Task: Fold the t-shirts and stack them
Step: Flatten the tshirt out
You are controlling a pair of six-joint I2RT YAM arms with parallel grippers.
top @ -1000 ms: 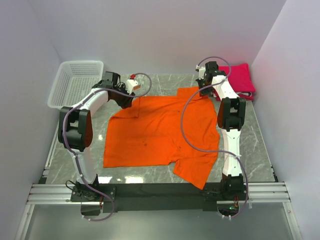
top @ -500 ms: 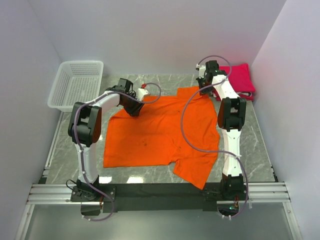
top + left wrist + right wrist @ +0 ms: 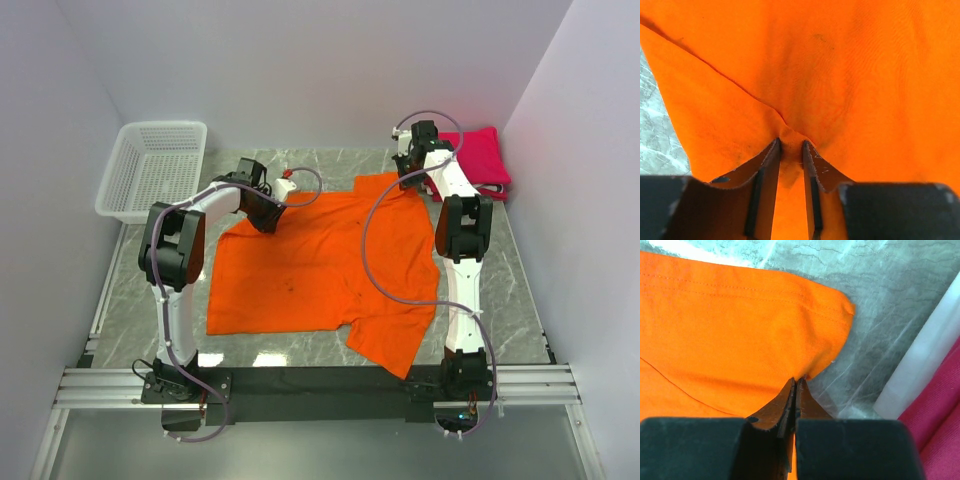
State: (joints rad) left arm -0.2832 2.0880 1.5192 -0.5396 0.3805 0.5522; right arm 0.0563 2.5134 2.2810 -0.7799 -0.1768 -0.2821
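Observation:
The orange t-shirt (image 3: 320,260) lies spread on the marble table, one sleeve hanging toward the near edge. My left gripper (image 3: 268,220) sits on its far-left part; in the left wrist view the jaws (image 3: 791,143) stand narrow with a pinch of orange cloth (image 3: 840,75) bunched between them. My right gripper (image 3: 408,184) is shut on the shirt's far-right edge; in the right wrist view the fingertips (image 3: 796,382) meet on the hem of the orange cloth (image 3: 730,330). Folded crimson-pink shirts (image 3: 478,160) are stacked at the far right, with a white layer (image 3: 920,365) beside the crimson cloth (image 3: 940,430).
A white mesh basket (image 3: 155,165) stands at the far left. Walls close in on three sides. The marble table (image 3: 130,300) shows left of the shirt and between the shirt and the back wall. A metal rail (image 3: 320,385) runs along the near edge.
My left arm came down onto the shirt's far-left part. The right arm has not moved.

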